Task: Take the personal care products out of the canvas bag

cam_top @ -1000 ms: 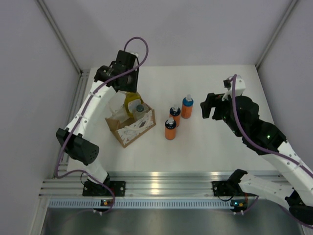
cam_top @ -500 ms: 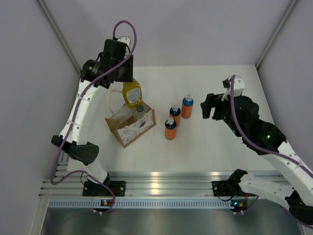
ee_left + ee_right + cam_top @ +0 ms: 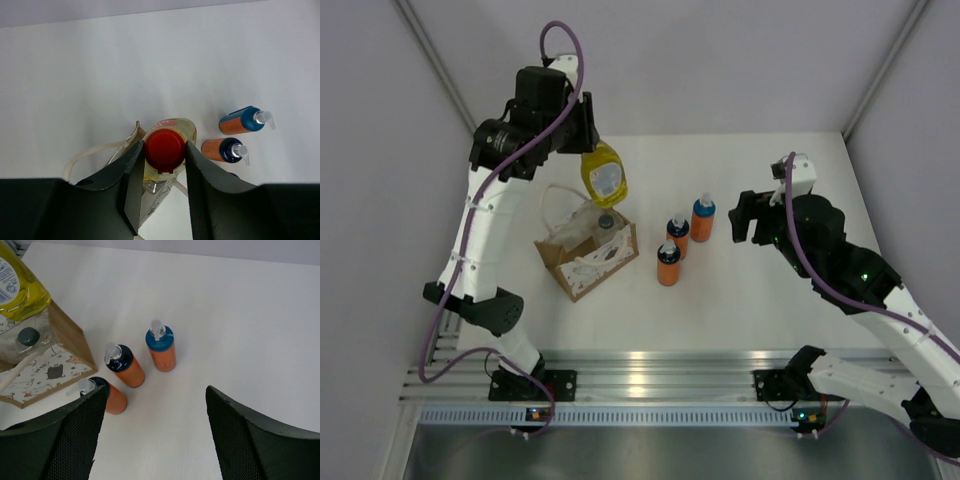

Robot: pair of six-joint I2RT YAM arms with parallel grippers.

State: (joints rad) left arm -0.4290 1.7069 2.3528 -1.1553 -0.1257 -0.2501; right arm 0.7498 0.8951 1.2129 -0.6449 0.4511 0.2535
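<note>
bag and bottles: contents on a white table

**yellow bottle** (image 3: 604, 175), one. glossy, see-through yellow plastic, flattened oval body, printed label, round red cap (image 3: 164, 148). hangs in the upper left of the overhead view, above the bag. the left gripper (image 3: 162, 150) has its two dark fingers pressed against either side of the cap. from the right wrist view its base looks close to the bag's rim, though whether it is fully clear is hard to judge.

**canvas bag** (image 3: 588, 262), one. small, boxy, tan-brown fabric, white printed pattern on the sides, thin white loop handles (image 3: 555, 200). stands open-topped at left of centre in the overhead view.

**pale bottle** (image 3: 606, 225), one. translucent, with a dark round cap, upright inside the bag.

**orange bottles**, three. smooth cylinders with clear nozzle tips, upright on the table just right of the bag, in a loose diagonal row: the farthest (image 3: 703, 218) has a bright blue cap, the middle (image 3: 678, 236) and nearest (image 3: 668, 265) have darker blue caps.

**right gripper** (image 3: 155, 390), one. black, mesh-textured fingers spread wide, nothing between them, above the table (image 3: 770, 300) to the right of the orange bottles.
</note>
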